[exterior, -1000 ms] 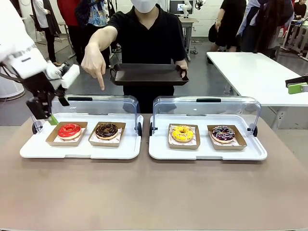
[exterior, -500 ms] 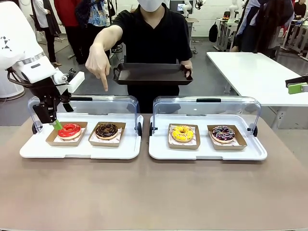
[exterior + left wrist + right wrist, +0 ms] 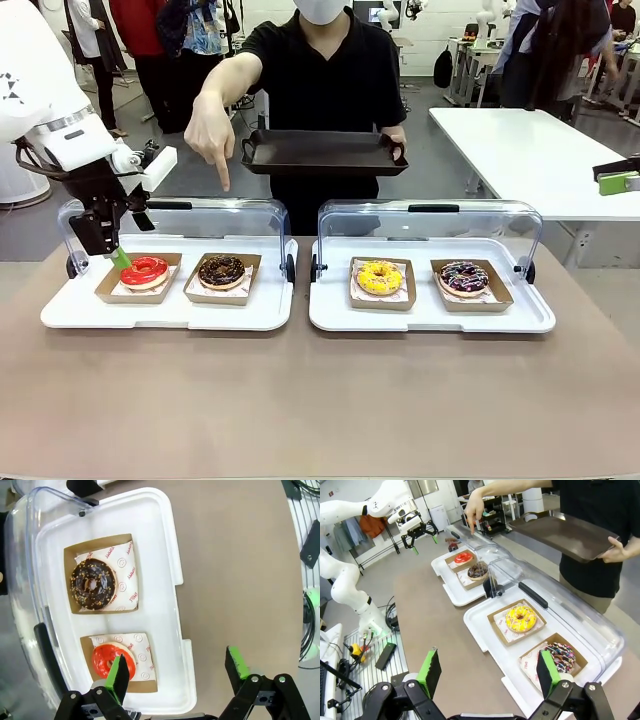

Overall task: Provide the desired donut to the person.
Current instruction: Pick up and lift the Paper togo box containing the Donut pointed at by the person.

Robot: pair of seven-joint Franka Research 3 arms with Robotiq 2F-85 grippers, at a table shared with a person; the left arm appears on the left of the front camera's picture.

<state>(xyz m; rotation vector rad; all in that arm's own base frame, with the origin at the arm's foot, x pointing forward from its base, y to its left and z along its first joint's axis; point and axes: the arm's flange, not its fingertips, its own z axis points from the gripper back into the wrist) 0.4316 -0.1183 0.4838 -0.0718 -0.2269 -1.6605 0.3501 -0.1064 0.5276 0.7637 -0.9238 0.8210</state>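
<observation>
Several donuts lie in cardboard trays: a red one [image 3: 145, 270], a chocolate one [image 3: 221, 269], a yellow one [image 3: 380, 277] and a dark sprinkled one [image 3: 463, 277]. The person's hand [image 3: 210, 130] points down over the chocolate donut [image 3: 93, 584]; the other hand holds a dark tray [image 3: 322, 152]. My left gripper [image 3: 108, 252] hangs open just left of the red donut [image 3: 112, 660], one green pad over its edge in the left wrist view, where the gripper [image 3: 177, 672] spans the tray's rim. My right gripper [image 3: 488, 672] is open and empty, well above the table, short of the yellow donut [image 3: 521, 618].
The donuts sit in two white serving trays, left [image 3: 60, 315] and right [image 3: 330, 318], each with a clear lid [image 3: 430, 225] raised at the back. Brown tabletop [image 3: 320, 400] lies free in front. A white table [image 3: 540, 150] stands at the far right.
My left gripper has moved right and down to the red donut, and is still moving. The person's pointing hand and dark tray have shifted slightly to the right.
</observation>
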